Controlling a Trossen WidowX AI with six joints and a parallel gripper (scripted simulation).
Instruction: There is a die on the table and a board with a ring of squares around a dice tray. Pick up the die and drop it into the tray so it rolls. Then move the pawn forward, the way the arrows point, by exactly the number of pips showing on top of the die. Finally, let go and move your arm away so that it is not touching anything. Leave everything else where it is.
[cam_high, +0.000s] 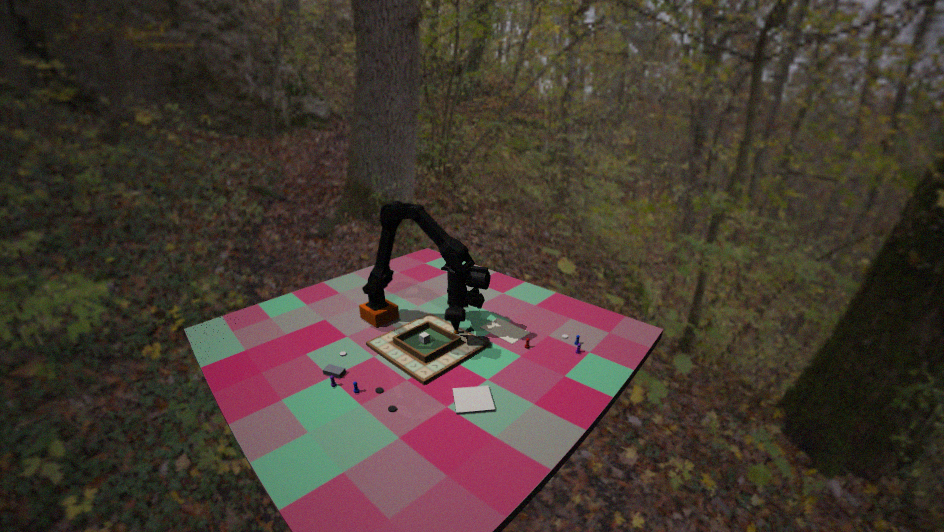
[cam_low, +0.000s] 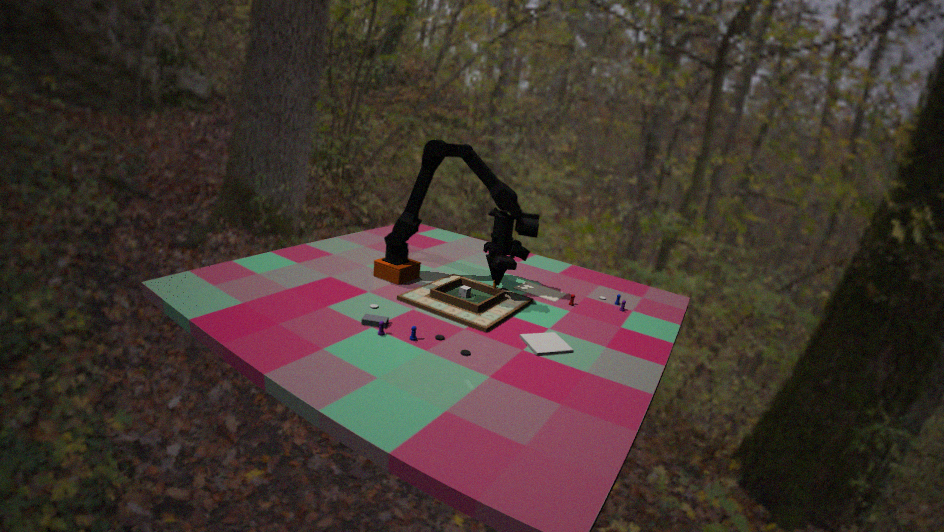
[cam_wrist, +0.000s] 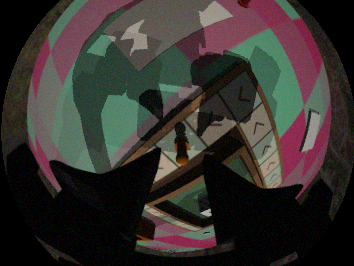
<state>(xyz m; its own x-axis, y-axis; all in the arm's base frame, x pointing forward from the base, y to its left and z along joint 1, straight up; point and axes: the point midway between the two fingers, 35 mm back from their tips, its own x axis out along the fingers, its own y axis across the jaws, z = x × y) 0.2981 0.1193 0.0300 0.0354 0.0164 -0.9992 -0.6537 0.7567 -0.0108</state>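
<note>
The orange pawn (cam_wrist: 182, 151) stands on a square of the board (cam_high: 423, 376) (cam_low: 487, 325) (cam_wrist: 243, 93), on the side away from the top and exterior views. My gripper (cam_high: 456, 329) (cam_low: 497, 284) (cam_wrist: 182, 155) is partly open and points down just above the pawn, which shows between the fingertips in the wrist view; the fingers do not hold it. The pawn is hard to make out in the top and exterior views. The white die (cam_high: 424, 337) (cam_low: 464, 291) (cam_wrist: 206, 213) lies in the dice tray (cam_high: 409, 350) (cam_low: 456, 303). Its top pips are too small to read.
A red pawn (cam_high: 527, 344) (cam_low: 571, 300) and a shadowed flat sheet (cam_high: 515, 333) (cam_wrist: 167, 37) lie beyond the board. A white square (cam_high: 473, 399) (cam_low: 546, 342) (cam_wrist: 310, 131) lies at the near right. A grey block (cam_high: 334, 370) (cam_low: 374, 320), blue and purple pawns and dark discs are at the near left.
</note>
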